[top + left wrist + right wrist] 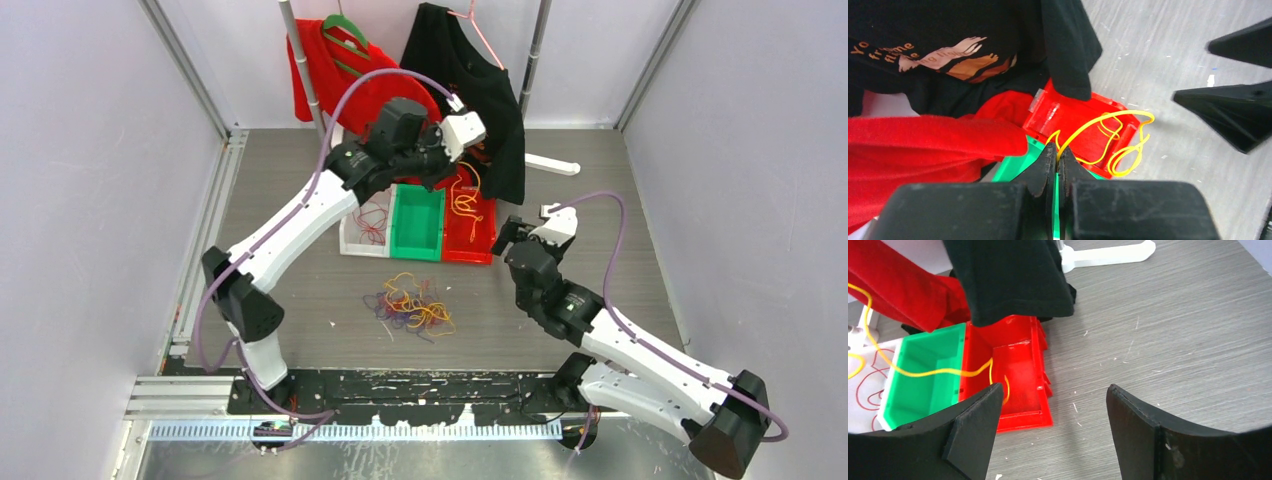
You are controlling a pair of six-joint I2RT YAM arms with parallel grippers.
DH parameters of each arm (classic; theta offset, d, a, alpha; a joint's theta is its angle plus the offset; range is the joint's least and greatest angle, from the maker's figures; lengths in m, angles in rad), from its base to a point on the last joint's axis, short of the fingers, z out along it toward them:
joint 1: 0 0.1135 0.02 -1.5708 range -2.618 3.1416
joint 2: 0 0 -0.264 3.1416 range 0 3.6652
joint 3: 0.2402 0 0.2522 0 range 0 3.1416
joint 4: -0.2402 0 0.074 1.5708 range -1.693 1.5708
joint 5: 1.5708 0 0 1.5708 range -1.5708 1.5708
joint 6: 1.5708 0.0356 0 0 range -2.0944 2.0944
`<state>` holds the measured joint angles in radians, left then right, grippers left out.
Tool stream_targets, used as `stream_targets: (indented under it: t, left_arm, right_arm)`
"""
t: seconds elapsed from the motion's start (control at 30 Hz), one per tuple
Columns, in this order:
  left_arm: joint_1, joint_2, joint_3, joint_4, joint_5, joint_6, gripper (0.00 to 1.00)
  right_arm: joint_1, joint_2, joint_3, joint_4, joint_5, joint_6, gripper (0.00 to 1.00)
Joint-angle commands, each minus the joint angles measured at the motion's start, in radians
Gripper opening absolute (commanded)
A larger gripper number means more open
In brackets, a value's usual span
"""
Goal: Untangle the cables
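Supporting table (600,200): grey wood-grain top; the bins, the loose cables and both arms are over it.
Black shirt (480,80): hangs at the far edge, its hem draped over the far end of the red bin.
Red shirt (340,80): hangs left of the black one, behind the left arm.
Bins: white bin (362,228), green bin (418,222) and red bin (472,225) stand side by side, touching, in that order from left to right.
Left gripper (1057,155): raised over the far end of the bins, fingers pressed together on a yellow cable (1088,127) that rises from between the tips.
Right gripper (1053,390): fingers spread wide, holding nothing, above bare table just right of the red bin.
Tangle of cables (410,305): red, yellow and dark strands heaped on the table in front of the bins.
Yellow cable: arcs from the pinch and hangs in loops over the red bin.
Red cable (372,222): lies curled in the white bin.
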<state>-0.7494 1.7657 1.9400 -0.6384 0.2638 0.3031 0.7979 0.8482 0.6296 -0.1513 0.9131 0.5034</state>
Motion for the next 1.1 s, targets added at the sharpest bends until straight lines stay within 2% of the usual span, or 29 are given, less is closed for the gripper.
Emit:
stream_targets:
  t: [0.0, 0.33, 0.47, 0.5, 0.53, 0.57, 0.6, 0.67, 0.77, 0.9, 0.93, 1.0, 1.07]
  left_arm:
    - [-0.020, 0.073, 0.065, 0.091, -0.114, 0.078, 0.00]
    - [-0.069, 0.261, 0.098, 0.141, -0.223, 0.179, 0.00]
    - [-0.076, 0.357, 0.169, 0.079, -0.267, 0.169, 0.02]
    - [-0.075, 0.394, 0.228, 0.017, -0.265, 0.162, 0.06]
    - [-0.073, 0.431, 0.294, -0.069, -0.249, 0.162, 0.15]
    - [-0.073, 0.473, 0.371, -0.147, -0.236, 0.161, 0.30]
    - [-0.074, 0.508, 0.440, -0.233, -0.223, 0.160, 0.39]
    - [-0.072, 0.550, 0.519, -0.326, -0.213, 0.147, 0.43]
    - [-0.060, 0.523, 0.475, -0.318, -0.180, 0.116, 0.48]
    - [-0.049, 0.450, 0.383, -0.307, -0.105, 0.125, 0.61]
    - [-0.044, 0.439, 0.380, -0.339, -0.068, 0.128, 0.68]
    - [-0.039, 0.422, 0.395, -0.397, 0.003, 0.152, 0.93]
    - [-0.030, 0.402, 0.396, -0.402, 0.019, 0.135, 0.97]
  right_arm:
    - [-0.007, -0.039, -0.022, 0.014, 0.088, 0.042, 0.80]
    - [-0.016, -0.120, -0.067, -0.015, 0.096, 0.134, 0.78]
    - [-0.021, -0.129, -0.049, -0.054, 0.077, 0.144, 0.78]
    - [-0.022, -0.127, -0.039, -0.069, 0.074, 0.143, 0.78]
    - [-0.024, -0.127, -0.030, -0.085, 0.073, 0.143, 0.78]
    - [-0.024, -0.128, -0.022, -0.098, 0.073, 0.142, 0.78]
    - [-0.027, -0.131, -0.016, -0.107, 0.072, 0.142, 0.78]
    - [-0.034, -0.140, -0.015, -0.114, 0.070, 0.139, 0.78]
    - [-0.040, -0.158, -0.016, -0.120, 0.066, 0.138, 0.78]
    - [-0.047, -0.166, -0.011, -0.133, 0.049, 0.140, 0.78]
    - [-0.050, -0.164, -0.009, -0.133, 0.041, 0.139, 0.78]
    - [-0.060, -0.146, -0.002, -0.135, 0.014, 0.139, 0.78]
    - [-0.069, -0.126, 0.009, -0.135, -0.016, 0.140, 0.78]
